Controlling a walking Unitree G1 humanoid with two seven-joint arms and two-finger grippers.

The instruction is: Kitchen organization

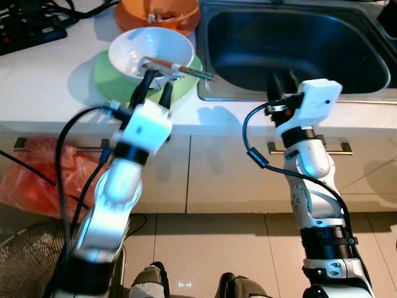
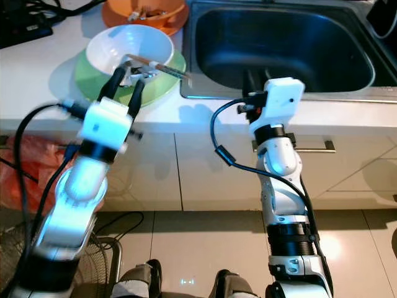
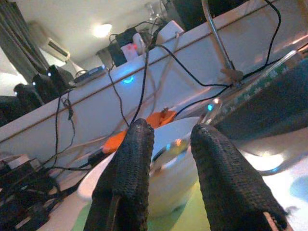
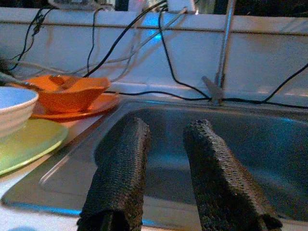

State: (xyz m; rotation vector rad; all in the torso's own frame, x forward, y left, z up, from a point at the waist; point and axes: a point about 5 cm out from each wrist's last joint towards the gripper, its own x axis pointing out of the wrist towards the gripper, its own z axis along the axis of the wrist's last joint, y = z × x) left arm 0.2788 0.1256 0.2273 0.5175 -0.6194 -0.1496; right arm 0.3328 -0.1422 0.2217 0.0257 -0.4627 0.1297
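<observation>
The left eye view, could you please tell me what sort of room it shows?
Most likely a home kitchen: a stainless steel sink is set into a white countertop above cabinet drawers with metal handles, and a white ceramic bowl sits on a round green plate beside it.

The white surface (image 1: 56,68) runs along above the cabinet fronts, with a steel sink (image 1: 298,43) set into it on the right. A green plate (image 1: 111,81) lies on it just beside the sink's left rim. Behind that sits an orange plate (image 1: 130,23). Black cables (image 1: 31,25) lie on the surface at the far left.
</observation>
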